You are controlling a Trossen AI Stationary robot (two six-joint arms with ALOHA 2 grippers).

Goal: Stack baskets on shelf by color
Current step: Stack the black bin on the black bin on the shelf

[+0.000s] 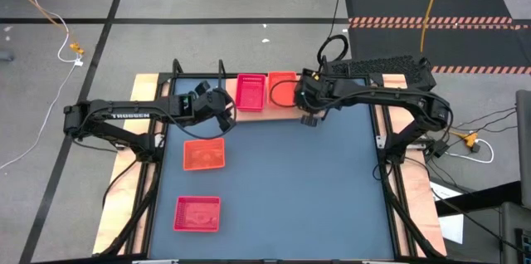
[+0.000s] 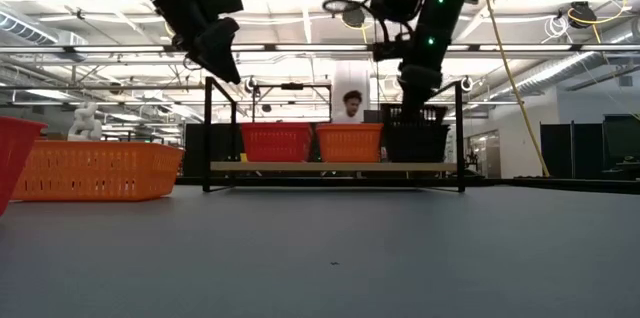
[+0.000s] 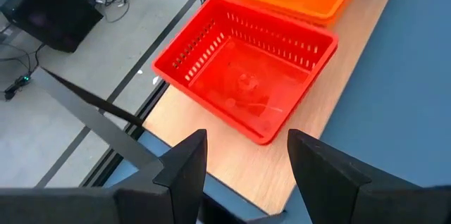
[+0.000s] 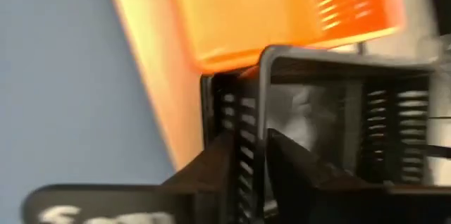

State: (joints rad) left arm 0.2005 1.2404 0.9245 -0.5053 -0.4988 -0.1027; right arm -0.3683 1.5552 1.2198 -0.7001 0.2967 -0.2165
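Baskets stand on the wooden shelf (image 1: 274, 111) at the table's far edge: red (image 1: 251, 91), orange (image 1: 281, 88) and black (image 2: 415, 141) (mesh plastic, probably light yet stiff, best pinched at a rim wall). Two more lie on the table: an orange one (image 1: 203, 154) and a red one (image 1: 197, 213). "TROSSEN" shows on the left arm. The left gripper (image 3: 246, 164) hovers spread; the right gripper (image 4: 262, 155) straddles the black basket's wall, clench unclear.

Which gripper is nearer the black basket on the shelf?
Right. The right gripper sits at the black basket, fingers straddling its wall; the left gripper hovers open by the shelf's other end, near the red basket.
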